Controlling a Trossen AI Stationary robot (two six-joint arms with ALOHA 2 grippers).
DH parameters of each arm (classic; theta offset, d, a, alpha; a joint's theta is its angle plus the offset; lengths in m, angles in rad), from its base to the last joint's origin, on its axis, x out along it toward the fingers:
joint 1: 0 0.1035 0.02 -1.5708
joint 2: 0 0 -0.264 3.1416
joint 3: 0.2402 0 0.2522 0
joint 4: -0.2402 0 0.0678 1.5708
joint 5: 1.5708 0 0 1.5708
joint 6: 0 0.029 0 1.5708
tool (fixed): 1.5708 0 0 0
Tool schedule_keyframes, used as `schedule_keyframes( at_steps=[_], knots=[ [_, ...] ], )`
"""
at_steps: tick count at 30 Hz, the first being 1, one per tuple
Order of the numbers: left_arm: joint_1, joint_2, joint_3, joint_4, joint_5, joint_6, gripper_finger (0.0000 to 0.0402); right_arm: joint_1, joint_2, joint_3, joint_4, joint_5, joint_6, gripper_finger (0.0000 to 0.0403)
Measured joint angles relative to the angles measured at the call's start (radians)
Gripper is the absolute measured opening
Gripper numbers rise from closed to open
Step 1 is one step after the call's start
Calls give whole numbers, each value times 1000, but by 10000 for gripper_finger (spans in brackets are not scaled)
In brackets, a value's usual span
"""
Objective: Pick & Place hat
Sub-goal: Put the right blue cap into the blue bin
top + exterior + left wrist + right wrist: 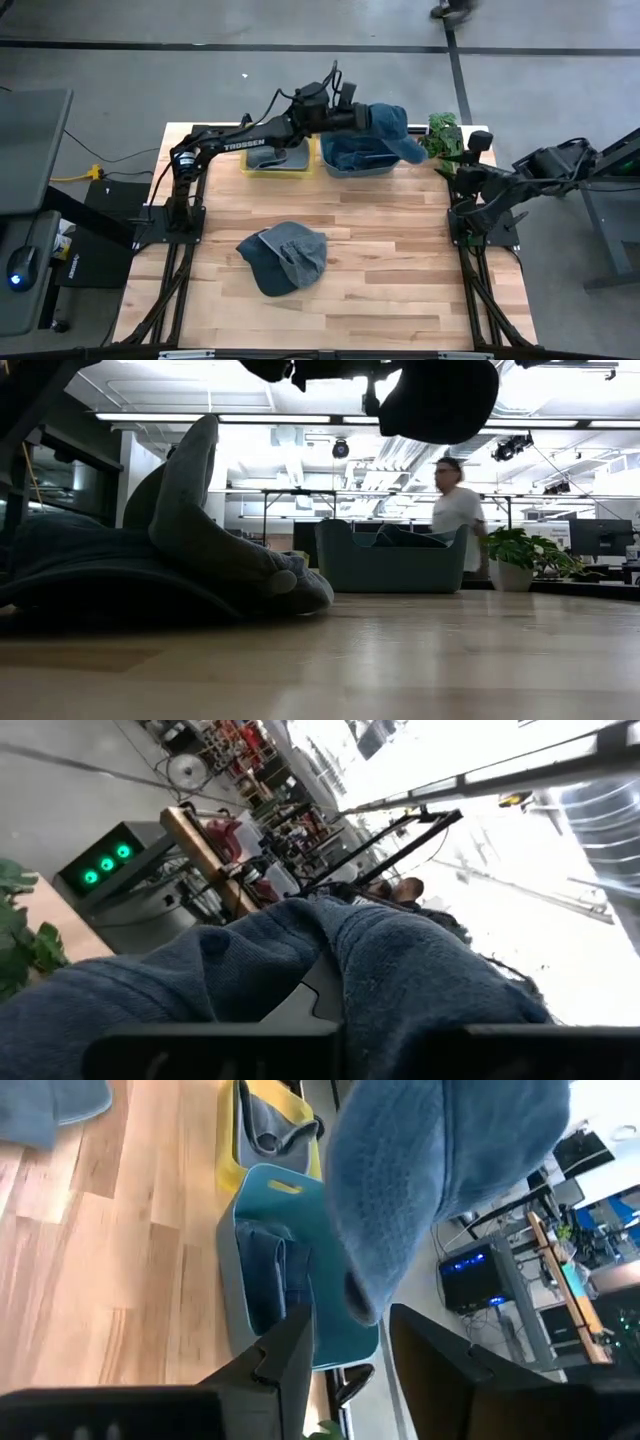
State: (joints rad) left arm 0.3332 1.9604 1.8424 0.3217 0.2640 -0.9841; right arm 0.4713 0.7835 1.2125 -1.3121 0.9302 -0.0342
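The left tool point(358, 115), clamped on a blue hat point(392, 128), hangs above the teal bin point(356, 158); next, pass the hat to the right tool.

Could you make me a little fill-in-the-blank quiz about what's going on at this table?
1. The left gripper holds a blue hat above the ____ bin.
2. The yellow bin stands right beside the ____ bin.
3. A second hat lies on the ____.
4. Near the right gripper stands a green ____.

Missing words: blue; blue; table; plant
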Motion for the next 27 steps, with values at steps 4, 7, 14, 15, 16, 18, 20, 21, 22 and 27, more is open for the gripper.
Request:
schedule_keyframes(
  at_steps=[4, 7, 14, 15, 16, 18, 20, 21, 22, 27],
  knots=[
    [-6, 1, 20, -16, 11, 11, 0, 0, 2, 0, 8, 10, 42, 164],
    [-9, 0, 21, -18, 17, 11, 0, 0, 2, 0, 29, 36, 45, 195],
    [-22, 1, 21, -16, 23, 11, 0, 0, 18, 0, 64, 41, 36, 232],
    [-26, 1, 21, -12, 25, 10, 0, 0, 23, 0, 64, 36, 36, 232],
    [-27, 1, 21, -9, 25, 10, 0, 0, 29, 0, 67, 34, 36, 233],
    [-28, 1, 21, -2, 26, 11, 0, -1, 38, 0, 70, 32, 36, 232],
    [-34, 1, 21, 9, 37, 9, 0, -8, 50, 0, 72, 30, 35, 232],
    [-34, 1, 20, 19, 40, 6, 0, -16, 56, 0, 76, 26, 34, 232],
    [-38, 1, 20, 31, 41, 2, 0, -26, 61, 0, 80, 20, 34, 233],
    [-50, 1, 25, 34, 48, 1, 0, -85, 84, 0, 122, 21, -14, 231]
  ],
)
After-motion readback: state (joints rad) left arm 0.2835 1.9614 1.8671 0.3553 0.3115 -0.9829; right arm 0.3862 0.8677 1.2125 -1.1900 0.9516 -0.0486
